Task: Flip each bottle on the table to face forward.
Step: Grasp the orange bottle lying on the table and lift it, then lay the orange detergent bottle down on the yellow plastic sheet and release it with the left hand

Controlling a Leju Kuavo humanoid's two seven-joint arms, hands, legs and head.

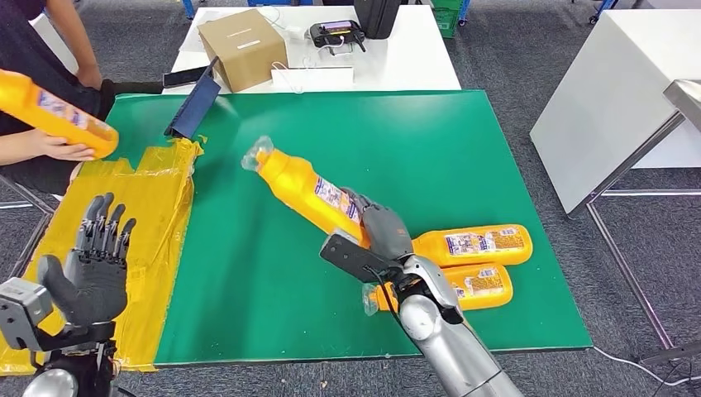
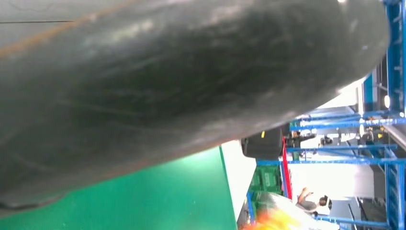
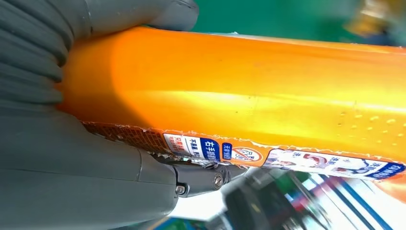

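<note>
The setting was a robotics laboratory or test hall rather than a home. A flat green work mat [image 1: 430, 149] covered the table, with wrinkled yellow tape sheeting [image 1: 157, 198] fixed along its left edge. Beyond the far edge stood a white rectangular table [image 1: 397, 58] carrying a brown cardboard box [image 1: 241, 37] and a black handheld controller [image 1: 335, 35]. Grey carpet flooring [image 1: 512, 50] surrounded the furniture. The left wrist view showed blue metal racking [image 2: 344, 124] and a green plastic crate [image 2: 265, 179] in the background, where a person [image 2: 313, 201] stood.
</note>
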